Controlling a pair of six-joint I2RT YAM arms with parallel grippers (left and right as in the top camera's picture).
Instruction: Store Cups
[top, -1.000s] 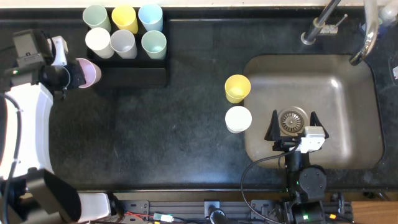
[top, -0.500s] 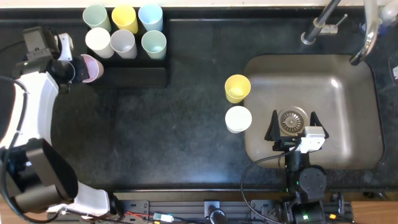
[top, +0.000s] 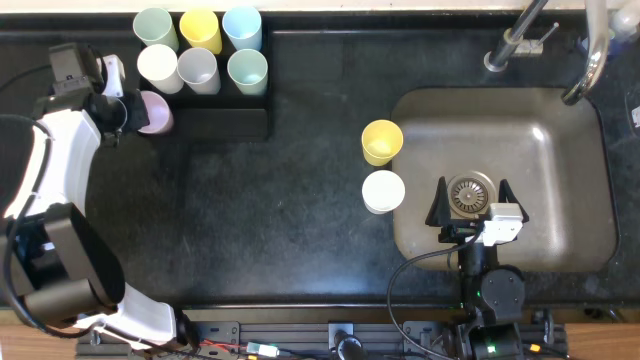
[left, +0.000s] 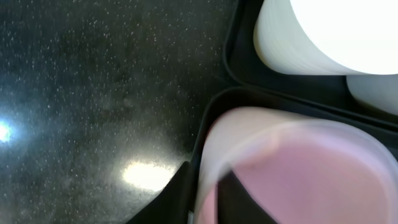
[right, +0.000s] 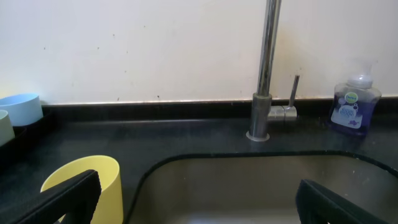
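One pink cup (top: 152, 112), likely light, thin, slippery plastic: left fingers (left: 177, 196) open around its rim, one inside, one outside, at tray (top: 225, 125) near-left corner; right fingers (top: 437, 208) spread open over sink (top: 560, 130).

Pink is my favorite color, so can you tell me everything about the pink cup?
The pink cup is a plain tumbler with no handle. It looks like slightly see-through plastic with a paler rim. The left end effector is opening around its wall, one finger inside and one outside. It is at the left end of the black tray, next to a white cup standing there. Whether it touches the tray cannot be told.
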